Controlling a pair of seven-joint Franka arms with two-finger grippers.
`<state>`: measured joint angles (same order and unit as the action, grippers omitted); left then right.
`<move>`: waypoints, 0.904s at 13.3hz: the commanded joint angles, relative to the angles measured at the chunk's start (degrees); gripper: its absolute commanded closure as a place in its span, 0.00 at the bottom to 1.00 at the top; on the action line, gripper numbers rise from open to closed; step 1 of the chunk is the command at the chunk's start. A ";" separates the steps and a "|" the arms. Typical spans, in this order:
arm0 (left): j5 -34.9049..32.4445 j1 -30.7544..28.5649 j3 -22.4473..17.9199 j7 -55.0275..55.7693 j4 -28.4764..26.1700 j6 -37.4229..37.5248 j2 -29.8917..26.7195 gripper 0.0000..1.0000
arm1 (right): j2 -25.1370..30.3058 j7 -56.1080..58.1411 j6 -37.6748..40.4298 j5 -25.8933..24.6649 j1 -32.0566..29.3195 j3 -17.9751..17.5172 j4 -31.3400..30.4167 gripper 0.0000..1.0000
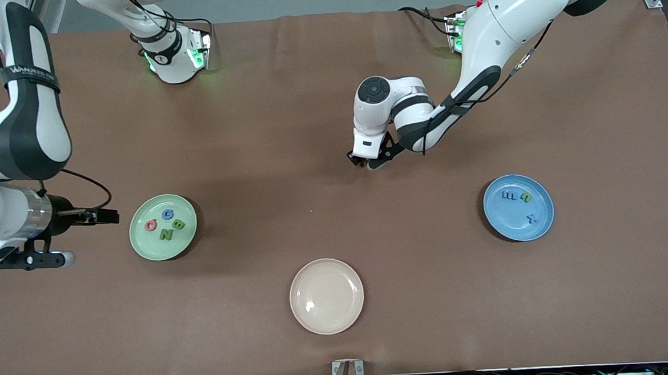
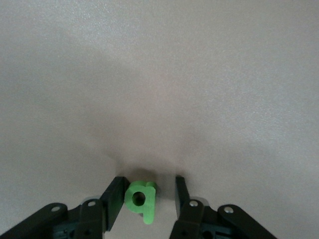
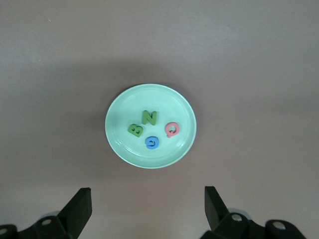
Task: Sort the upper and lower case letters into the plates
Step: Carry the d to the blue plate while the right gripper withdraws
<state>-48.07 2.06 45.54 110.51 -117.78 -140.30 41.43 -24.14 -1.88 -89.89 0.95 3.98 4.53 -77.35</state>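
A small green lower-case letter (image 2: pixel 141 200) lies flat on the brown table between the fingers of my left gripper (image 2: pixel 148 184), which is down at the table's middle (image 1: pixel 367 164). One finger (image 2: pixel 115 199) touches the letter; the other (image 2: pixel 181 191) stands a gap away. The mint green plate (image 1: pixel 142 243) toward the right arm's end holds several upper-case letters, among them a green N (image 3: pixel 149 117) and a pink Q (image 3: pixel 171 130). The blue plate (image 1: pixel 519 229) toward the left arm's end holds three lower-case letters. My right gripper (image 1: pixel 105 216) hangs open and empty beside the mint plate (image 3: pixel 124 144).
A cream-beige plate (image 1: pixel 326 296) with nothing in it sits nearer to the front camera, between the two other plates. Brown table cover (image 1: pixel 285 127) spreads around the left gripper. The right arm's bulky links (image 1: pixel 15 113) stand over that end of the table.
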 commanded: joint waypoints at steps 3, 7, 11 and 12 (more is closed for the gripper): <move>-0.09 0.22 -0.37 1.02 -0.52 0.20 0.23 0.86 | 0.67 -1.20 2.62 -2.52 -0.46 -0.40 3.86 0.00; -0.09 -0.83 -0.19 0.50 0.09 2.82 -0.56 0.95 | -0.21 -1.20 1.13 -2.35 -2.65 -0.58 6.41 0.00; -0.01 -7.30 5.06 -0.47 2.55 6.61 -4.69 0.95 | -0.03 -0.85 0.24 -2.18 -1.86 -0.93 6.60 0.00; -0.01 -11.95 8.21 -3.09 2.90 6.62 -4.96 0.95 | -0.03 -1.28 0.16 -1.04 -2.39 -1.19 6.60 0.00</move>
<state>-48.01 -3.41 49.03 109.95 -114.83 -135.30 39.28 -24.14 -2.14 -89.72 -0.95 2.32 4.25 -71.34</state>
